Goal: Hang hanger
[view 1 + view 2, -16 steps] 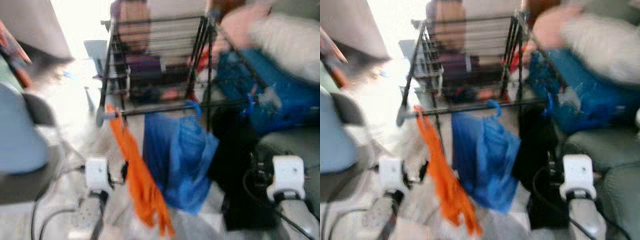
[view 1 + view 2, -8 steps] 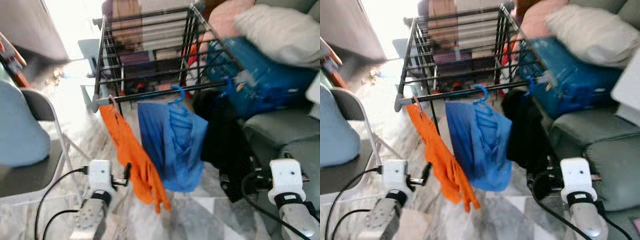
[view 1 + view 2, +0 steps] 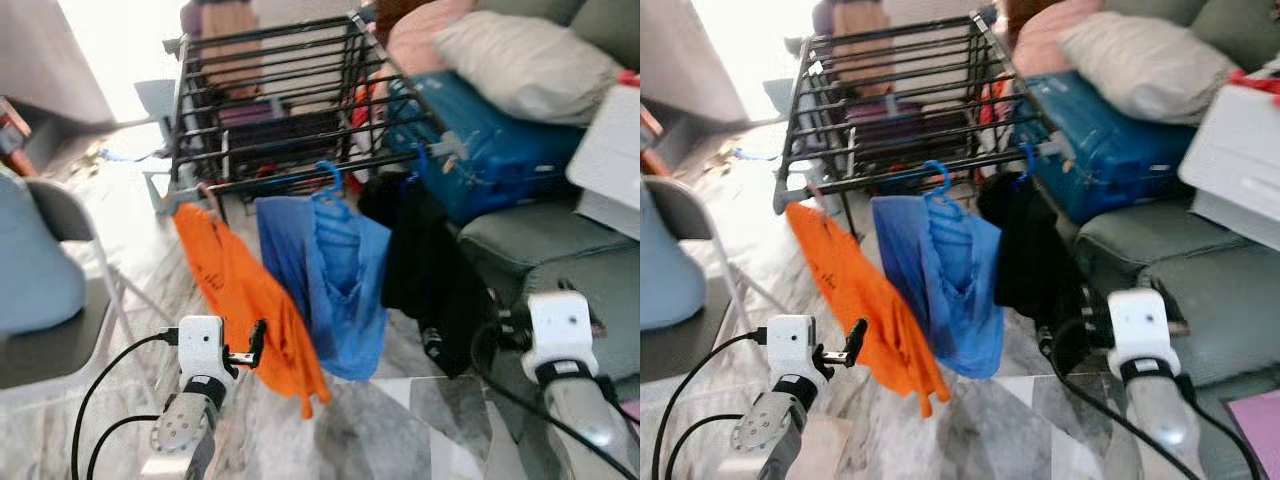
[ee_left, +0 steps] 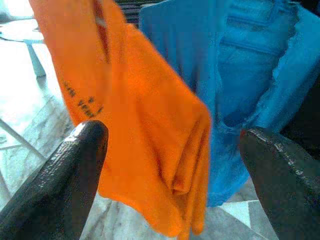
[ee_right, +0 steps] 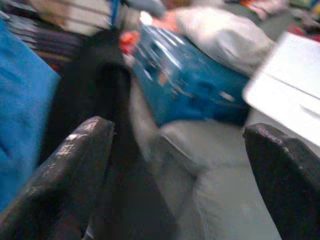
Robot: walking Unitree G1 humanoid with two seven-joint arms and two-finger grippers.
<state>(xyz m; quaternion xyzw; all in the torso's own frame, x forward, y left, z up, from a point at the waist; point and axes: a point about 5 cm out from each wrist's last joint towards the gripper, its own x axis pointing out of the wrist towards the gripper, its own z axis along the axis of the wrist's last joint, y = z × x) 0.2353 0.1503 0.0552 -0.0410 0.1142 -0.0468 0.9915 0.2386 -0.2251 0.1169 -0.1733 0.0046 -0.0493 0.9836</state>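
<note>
Three garments hung along the near rail of the black rack: an orange shirt at its left end, a blue shirt in the middle on a blue hanger whose hook sat over the rail, and a black garment toward the right end. We could not make out the hanger under the orange piece; folds hid it.

Our left gripper was low, in front of the orange shirt, fingers spread wide and holding nothing. Our right gripper was low near the black garment, in front of the grey sofa, fingers likewise apart and empty. Its wrist view was blurred, so edges there were soft.

We saw a blue bag on the sofa with a pale pillow on top; a white box was cut off at the right edge. A chair with a light blue back stood at the left, partly out of frame. Whatever lay inside the rack was too smeared to name. Black cables trailed from the left arm over the marbled floor.
</note>
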